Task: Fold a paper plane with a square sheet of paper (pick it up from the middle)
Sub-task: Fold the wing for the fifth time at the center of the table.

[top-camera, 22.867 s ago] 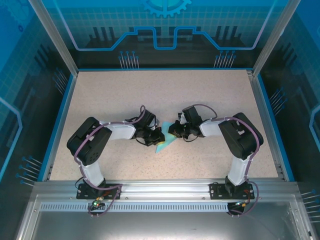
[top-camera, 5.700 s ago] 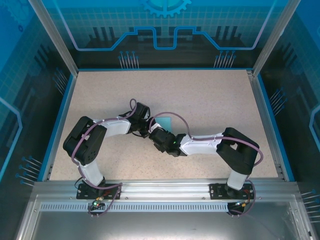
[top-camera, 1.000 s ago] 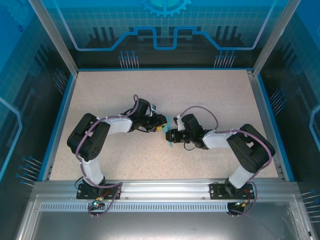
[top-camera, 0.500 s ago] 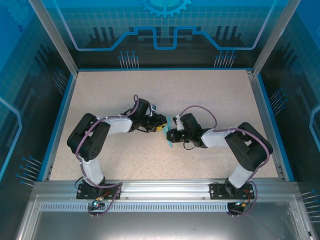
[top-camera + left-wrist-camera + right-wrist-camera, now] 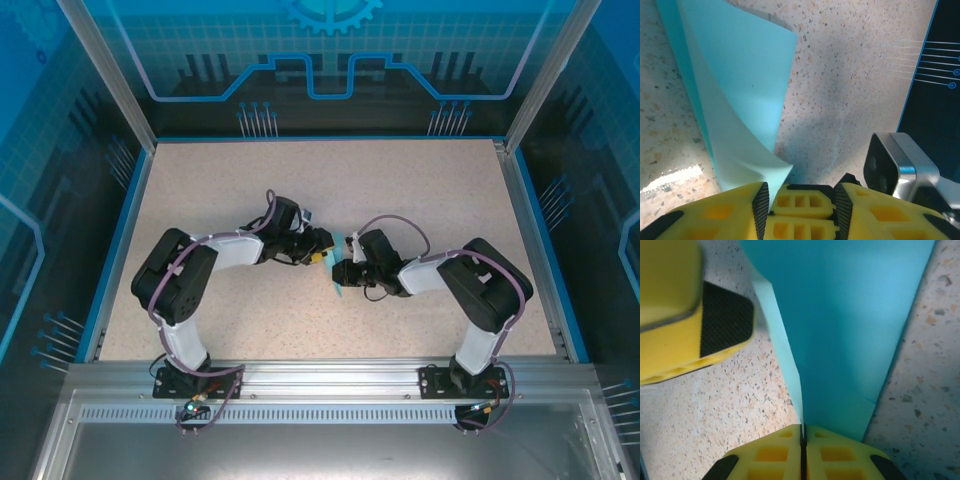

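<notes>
1. The sheet of paper (image 5: 850, 315) is folded into a narrow, straight-edged, light-cyan shape. It sits at about the middle of the surface (image 5: 420, 200), well apart from all four edges. From above, little of it (image 5: 340, 288) shows between the two claws.
2. The right claw (image 5: 345, 271) reaches in from the right-edge side. In its wrist view the two yellow fingers of this claw (image 5: 802, 440) are pressed together with no gap, pinching one end of the sheet. A crease runs straight into the seam between them.
3. From that pinch the sheet widens away, with a deep-cyan layer on top and a paler layer along one side.
4. The left claw (image 5: 321, 256) comes from the left-edge side, its tip near the right claw's tip. Its fingers stand spread, and in its wrist view (image 5: 801, 192) the black pads are apart.
5. In that view the sheet (image 5: 740, 75) has a pale flap curling upward. Its lower corner comes down to the inner edge of one finger; I cannot tell whether they touch.
6. In the right wrist view, one of the left claw's fingers (image 5: 670, 315) has its bare black pad (image 5: 725, 322) just beside the sheet's pale edge, not pressed on it.
</notes>
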